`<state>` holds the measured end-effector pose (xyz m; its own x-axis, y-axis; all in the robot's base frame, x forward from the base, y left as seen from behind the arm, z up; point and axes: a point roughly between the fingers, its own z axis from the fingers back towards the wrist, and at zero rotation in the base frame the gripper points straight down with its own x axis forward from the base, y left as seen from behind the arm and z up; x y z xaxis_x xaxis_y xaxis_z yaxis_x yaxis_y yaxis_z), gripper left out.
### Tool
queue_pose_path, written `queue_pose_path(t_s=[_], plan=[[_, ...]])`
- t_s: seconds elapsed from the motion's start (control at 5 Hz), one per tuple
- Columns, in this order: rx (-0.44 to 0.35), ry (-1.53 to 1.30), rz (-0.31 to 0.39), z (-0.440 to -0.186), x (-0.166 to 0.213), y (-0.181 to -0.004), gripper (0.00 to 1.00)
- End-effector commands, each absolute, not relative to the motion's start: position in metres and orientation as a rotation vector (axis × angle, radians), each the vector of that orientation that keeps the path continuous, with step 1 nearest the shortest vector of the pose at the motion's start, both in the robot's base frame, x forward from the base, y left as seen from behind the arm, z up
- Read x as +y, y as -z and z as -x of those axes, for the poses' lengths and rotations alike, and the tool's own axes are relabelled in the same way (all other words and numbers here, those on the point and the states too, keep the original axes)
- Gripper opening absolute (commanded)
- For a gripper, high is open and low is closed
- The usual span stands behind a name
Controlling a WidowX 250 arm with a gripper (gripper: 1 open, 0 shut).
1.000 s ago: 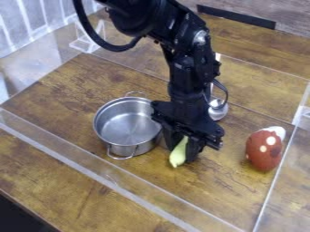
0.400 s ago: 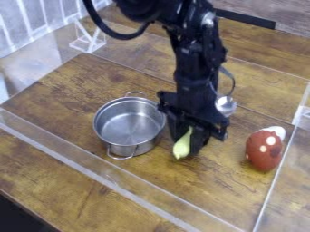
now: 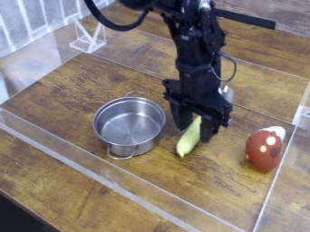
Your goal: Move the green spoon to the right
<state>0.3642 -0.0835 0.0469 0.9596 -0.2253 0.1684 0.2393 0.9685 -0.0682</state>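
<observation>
The green spoon (image 3: pixel 188 143) lies on the wooden table just right of the pot, its yellow-green handle end pointing toward the front. Its far part is hidden under the black arm, and a bit of silver shows behind the arm. My gripper (image 3: pixel 197 122) points straight down over the spoon's middle. Its fingers (image 3: pixel 172 107) stand spread on either side of the handle, and the handle rests on the wood.
A round steel pot (image 3: pixel 130 124) stands left of the spoon. A red-and-white ball-like object (image 3: pixel 264 148) sits to the right. Clear plastic walls (image 3: pixel 133 190) fence the table's front and right side. A white rack (image 3: pixel 85 38) stands at the back left.
The gripper has risen slightly and moved back, and its fingers have spread apart. The spoon has shifted a little to the right and now lies flat on the wood.
</observation>
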Motion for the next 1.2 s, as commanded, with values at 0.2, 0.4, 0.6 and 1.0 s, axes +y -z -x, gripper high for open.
queue_pose_path(t_s=[0.2,0.4,0.6,1.0], plan=[[-0.225,0.206,0.116,-0.379,-0.072,-0.066,1.00],[-0.224,0.187,0.130,-0.380,-0.067,-0.069,1.00],[-0.232,0.180,0.144,-0.373,-0.067,-0.082,1.00],[-0.259,0.202,0.160,-0.365,-0.069,-0.111,1.00]])
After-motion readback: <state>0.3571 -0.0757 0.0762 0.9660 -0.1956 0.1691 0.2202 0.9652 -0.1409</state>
